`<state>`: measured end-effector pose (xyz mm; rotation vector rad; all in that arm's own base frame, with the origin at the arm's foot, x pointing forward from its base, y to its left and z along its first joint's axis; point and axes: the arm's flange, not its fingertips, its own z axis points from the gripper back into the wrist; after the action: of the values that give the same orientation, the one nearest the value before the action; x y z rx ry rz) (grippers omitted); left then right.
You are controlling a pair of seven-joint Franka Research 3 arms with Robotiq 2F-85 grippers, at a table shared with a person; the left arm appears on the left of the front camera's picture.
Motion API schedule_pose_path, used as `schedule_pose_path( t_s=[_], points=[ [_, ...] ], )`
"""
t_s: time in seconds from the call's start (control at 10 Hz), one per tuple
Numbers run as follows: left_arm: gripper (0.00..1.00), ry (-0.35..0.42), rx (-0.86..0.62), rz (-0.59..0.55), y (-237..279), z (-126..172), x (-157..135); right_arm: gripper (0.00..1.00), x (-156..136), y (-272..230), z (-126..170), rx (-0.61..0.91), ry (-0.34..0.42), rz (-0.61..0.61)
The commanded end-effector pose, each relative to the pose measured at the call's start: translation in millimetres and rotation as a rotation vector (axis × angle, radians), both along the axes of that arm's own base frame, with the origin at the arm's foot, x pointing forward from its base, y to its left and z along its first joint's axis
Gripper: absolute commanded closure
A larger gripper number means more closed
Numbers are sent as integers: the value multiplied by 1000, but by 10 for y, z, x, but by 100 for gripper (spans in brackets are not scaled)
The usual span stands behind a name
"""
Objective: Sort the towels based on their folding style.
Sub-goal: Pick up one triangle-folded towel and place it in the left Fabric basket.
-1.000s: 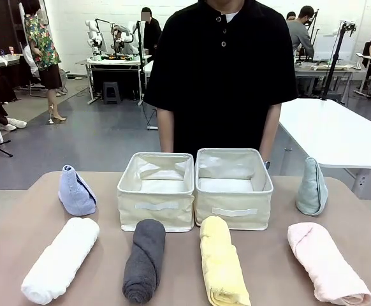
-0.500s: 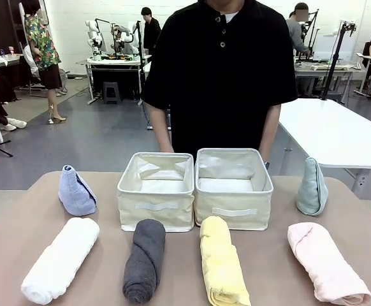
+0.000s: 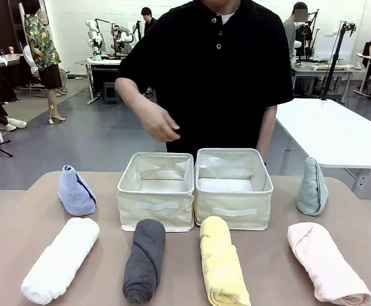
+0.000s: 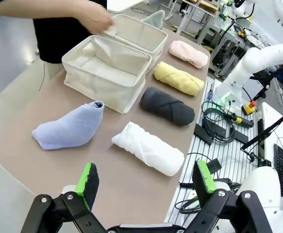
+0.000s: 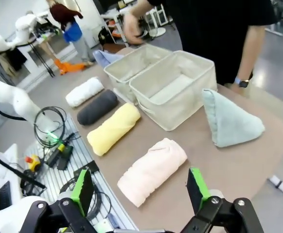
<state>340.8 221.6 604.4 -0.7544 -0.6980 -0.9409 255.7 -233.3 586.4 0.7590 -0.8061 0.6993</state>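
On the tabletop (image 3: 20,197), nothing sorted yet: left bin (image 3: 157,205) and right bin (image 3: 233,210) sit side by side at centre, both empty. Four rolls in the near row: white towel (image 3: 61,258), dark grey towel (image 3: 144,258), yellow towel (image 3: 222,261), pink towel (image 3: 326,261). Two cones farther back: lavender towel (image 3: 77,191) left of the bins, mint towel (image 3: 312,187) to their right. Person's hand (image 3: 160,124) hovers above the left bin. Left fingers (image 4: 88,178) spread wide, empty, short of the towels. Right fingers (image 5: 83,189) likewise apart and empty. All six placements are left to do, by my reading.
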Motion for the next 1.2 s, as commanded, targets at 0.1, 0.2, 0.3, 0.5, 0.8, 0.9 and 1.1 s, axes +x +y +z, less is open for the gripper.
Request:
schedule_pose_path(
  t_s=[0.1, 0.2, 0.3, 0.5, 0.8, 0.9, 1.1],
  points=[
    [0, 5, -5, -1, -13, -5, 17, 0, 0, 0, 0, 0, 0, 0],
    [0, 5, -5, -1, -13, -5, 17, 0, 0, 0, 0, 0, 0, 0],
    [0, 5, -5, -1, -13, -5, 17, 0, 0, 0, 0, 0, 0, 0],
    [0, 5, -5, -1, -13, -5, 17, 0, 0, 0, 0, 0, 0, 0],
    [0, 5, -5, -1, -13, -5, 17, 0, 0, 0, 0, 0, 0, 0],
    [0, 5, -5, -1, -13, -5, 17, 0, 0, 0, 0, 0, 0, 0],
    [0, 5, -5, -1, -13, -5, 17, 0, 0, 0, 0, 0, 0, 0]
  ],
)
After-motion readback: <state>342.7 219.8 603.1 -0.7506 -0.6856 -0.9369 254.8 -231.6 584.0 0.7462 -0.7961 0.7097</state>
